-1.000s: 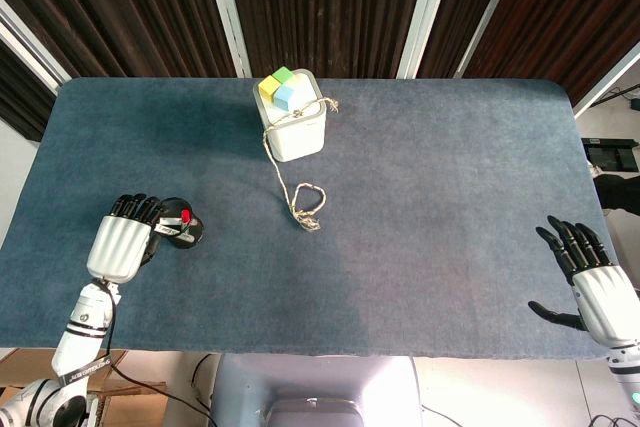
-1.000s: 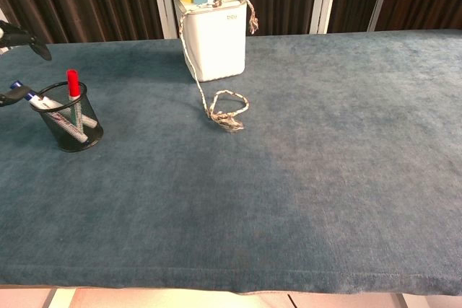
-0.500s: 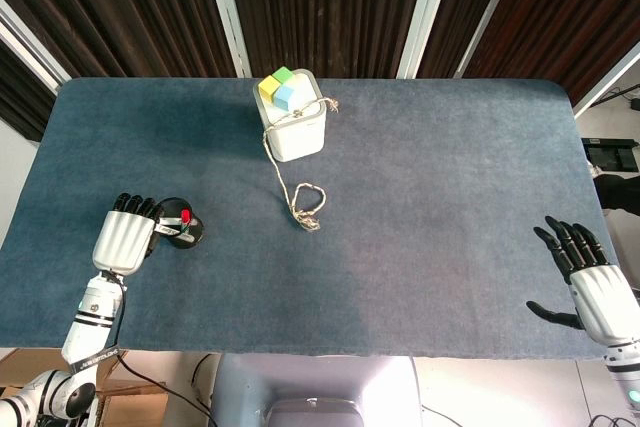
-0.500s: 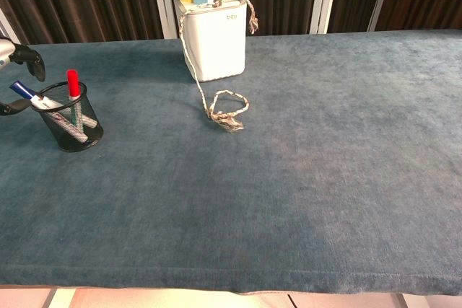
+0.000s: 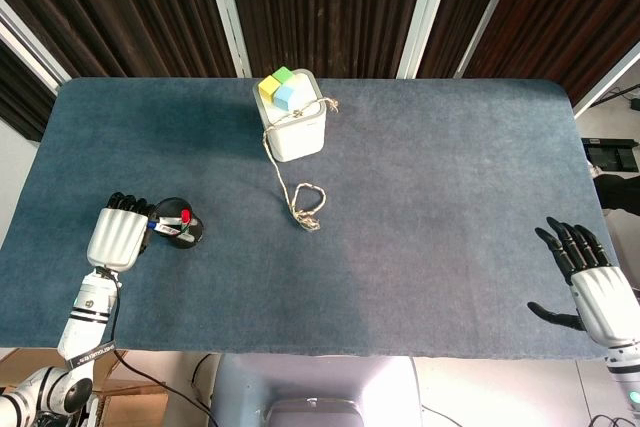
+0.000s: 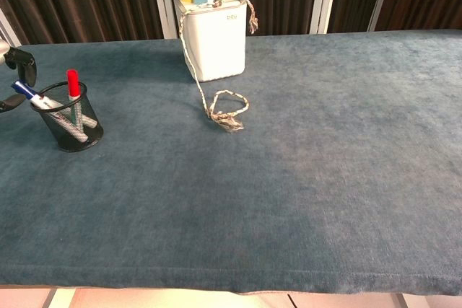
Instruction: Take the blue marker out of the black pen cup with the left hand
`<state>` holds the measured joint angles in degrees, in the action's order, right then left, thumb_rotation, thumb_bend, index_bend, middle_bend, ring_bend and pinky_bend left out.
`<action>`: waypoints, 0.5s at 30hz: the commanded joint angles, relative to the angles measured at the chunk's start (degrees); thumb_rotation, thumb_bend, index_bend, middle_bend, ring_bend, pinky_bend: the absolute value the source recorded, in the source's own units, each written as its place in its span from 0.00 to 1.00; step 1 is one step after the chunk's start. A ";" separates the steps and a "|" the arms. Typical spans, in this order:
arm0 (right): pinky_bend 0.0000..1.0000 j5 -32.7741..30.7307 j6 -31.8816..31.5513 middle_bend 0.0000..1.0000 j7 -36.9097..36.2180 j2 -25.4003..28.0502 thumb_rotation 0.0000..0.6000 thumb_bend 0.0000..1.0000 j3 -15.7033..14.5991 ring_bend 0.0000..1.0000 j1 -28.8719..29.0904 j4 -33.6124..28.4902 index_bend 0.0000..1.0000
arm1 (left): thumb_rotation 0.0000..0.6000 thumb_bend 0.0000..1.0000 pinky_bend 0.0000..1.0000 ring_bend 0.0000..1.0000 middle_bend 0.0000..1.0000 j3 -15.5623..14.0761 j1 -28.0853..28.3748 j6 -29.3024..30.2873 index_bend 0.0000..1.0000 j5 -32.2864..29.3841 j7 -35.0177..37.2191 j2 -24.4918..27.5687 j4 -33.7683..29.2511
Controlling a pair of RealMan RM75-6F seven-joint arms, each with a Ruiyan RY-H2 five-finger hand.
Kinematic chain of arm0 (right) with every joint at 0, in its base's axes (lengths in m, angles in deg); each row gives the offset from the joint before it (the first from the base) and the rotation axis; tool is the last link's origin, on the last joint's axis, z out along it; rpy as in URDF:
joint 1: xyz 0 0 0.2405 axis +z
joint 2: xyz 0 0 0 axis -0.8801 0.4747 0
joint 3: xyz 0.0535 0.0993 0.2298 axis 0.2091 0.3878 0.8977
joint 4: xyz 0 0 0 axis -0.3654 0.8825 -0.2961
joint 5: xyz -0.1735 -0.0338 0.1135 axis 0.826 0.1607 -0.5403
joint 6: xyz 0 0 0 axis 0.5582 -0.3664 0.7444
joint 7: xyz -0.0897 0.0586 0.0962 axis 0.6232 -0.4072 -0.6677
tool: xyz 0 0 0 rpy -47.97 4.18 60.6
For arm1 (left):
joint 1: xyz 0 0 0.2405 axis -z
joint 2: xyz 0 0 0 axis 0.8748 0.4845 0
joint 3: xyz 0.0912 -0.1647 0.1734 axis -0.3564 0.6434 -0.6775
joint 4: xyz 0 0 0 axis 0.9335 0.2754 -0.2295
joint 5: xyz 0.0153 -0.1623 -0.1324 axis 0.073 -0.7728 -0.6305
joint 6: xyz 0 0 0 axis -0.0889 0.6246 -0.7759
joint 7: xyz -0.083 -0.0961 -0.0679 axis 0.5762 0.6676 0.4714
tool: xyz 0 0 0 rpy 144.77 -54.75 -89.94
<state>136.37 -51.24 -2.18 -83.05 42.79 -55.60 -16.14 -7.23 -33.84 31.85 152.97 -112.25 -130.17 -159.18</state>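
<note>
The black mesh pen cup [image 6: 70,117] stands near the table's left edge, also seen in the head view as pen cup [image 5: 181,228]. A blue marker [image 6: 24,92] leans out of it to the left, beside an upright red marker [image 6: 73,84]. My left hand [image 5: 119,236] sits just left of the cup. Its fingers [image 6: 25,69] curve over the blue cap and its thumb lies below it, with a small gap on both sides. My right hand [image 5: 597,287] hovers open at the table's near right corner, holding nothing.
A white box [image 6: 214,40] with yellow, green and blue blocks on top stands at the back centre. Its rope [image 6: 225,112] trails forward onto the blue cloth. The table's left edge lies a little to the left of my left hand.
My left hand's fingers have come down closer around the blue marker's cap. The cup, the markers and my right hand have stayed put.
</note>
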 commanded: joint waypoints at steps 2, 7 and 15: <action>0.10 -0.12 -0.02 0.09 -0.07 -0.02 1.00 0.05 -0.04 0.00 -0.12 0.12 0.00 | 1.00 0.42 0.32 0.37 0.49 -0.07 0.29 0.21 0.54 -0.10 0.02 -0.10 0.42; 0.09 -0.15 0.01 0.09 -0.16 -0.08 1.00 0.05 -0.05 0.00 -0.15 0.20 0.00 | 1.00 0.48 0.34 0.44 0.59 -0.19 0.32 0.57 0.59 -0.18 1.51 0.12 -0.05; 0.10 -0.18 0.11 0.09 -0.19 -0.06 1.00 0.05 -0.03 0.00 -0.15 0.21 0.00 | 1.00 0.50 0.34 0.46 0.62 -0.96 -0.66 3.90 0.61 1.73 1.13 2.43 -3.99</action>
<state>136.18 -51.14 -2.37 -83.11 42.76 -55.75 -15.92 -7.95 -34.06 34.75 154.06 -110.92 -128.59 -161.91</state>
